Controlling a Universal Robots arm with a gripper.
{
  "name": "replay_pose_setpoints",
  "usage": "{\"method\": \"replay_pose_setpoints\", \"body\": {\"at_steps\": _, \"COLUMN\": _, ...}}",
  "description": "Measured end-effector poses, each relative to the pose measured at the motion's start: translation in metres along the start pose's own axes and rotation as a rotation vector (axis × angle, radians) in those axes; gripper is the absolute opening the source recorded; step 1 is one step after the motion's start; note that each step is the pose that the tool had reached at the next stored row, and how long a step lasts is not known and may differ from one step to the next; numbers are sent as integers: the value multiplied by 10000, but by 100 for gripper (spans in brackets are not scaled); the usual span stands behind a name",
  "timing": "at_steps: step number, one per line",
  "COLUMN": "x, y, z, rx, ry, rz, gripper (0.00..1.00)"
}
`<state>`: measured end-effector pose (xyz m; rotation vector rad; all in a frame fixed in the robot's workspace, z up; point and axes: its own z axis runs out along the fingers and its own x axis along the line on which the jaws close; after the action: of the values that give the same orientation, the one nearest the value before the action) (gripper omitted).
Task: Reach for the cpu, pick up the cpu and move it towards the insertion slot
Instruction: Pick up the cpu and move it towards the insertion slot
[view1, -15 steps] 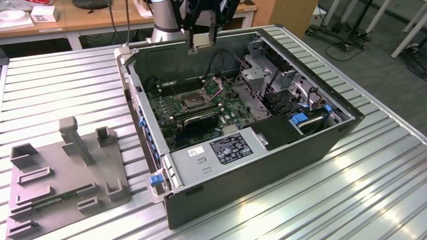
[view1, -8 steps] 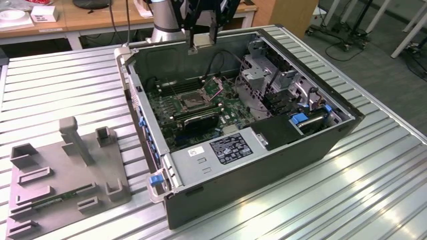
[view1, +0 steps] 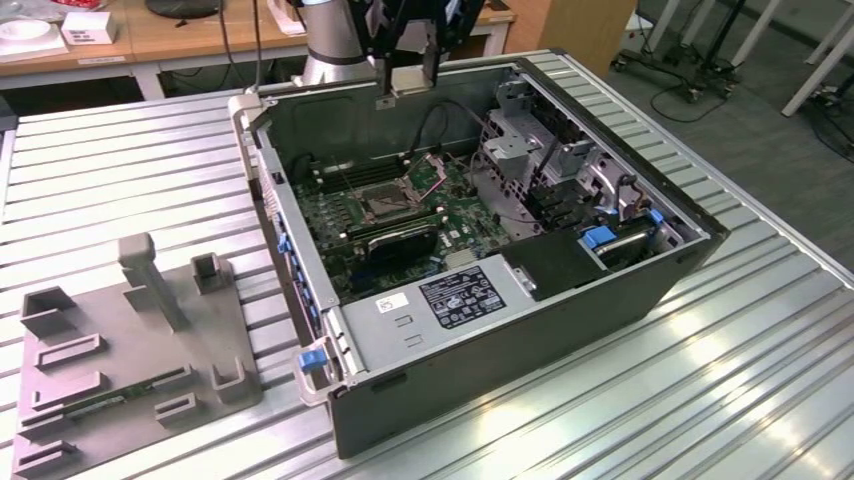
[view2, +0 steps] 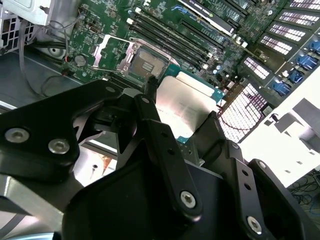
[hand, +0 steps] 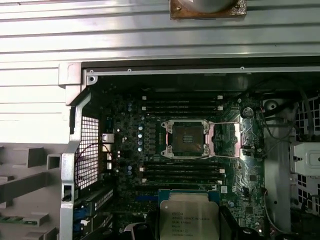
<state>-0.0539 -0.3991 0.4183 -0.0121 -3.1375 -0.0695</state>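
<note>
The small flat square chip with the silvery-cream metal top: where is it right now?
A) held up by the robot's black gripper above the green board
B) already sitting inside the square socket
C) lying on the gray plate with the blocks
A: in both wrist views the small flat square chip sits between the black gripper fingers above the green board, while the square dark socket with its silvery frame lies empty.

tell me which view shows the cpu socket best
The first wrist view: it looks straight down on the insertion slot, showing its whole silvery frame and dark contact field. The second wrist view shows it obliquely, beyond the held cpu. In the exterior view it is distant inside the computer case.
</note>
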Motion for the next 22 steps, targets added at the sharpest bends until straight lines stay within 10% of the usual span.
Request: {"method": "replay_pose_setpoints", "body": {"at_steps": 22, "x": -179, "y": 48, "z": 4, "rx": 0, "ry": 0, "rz": 0, "gripper": 55}}
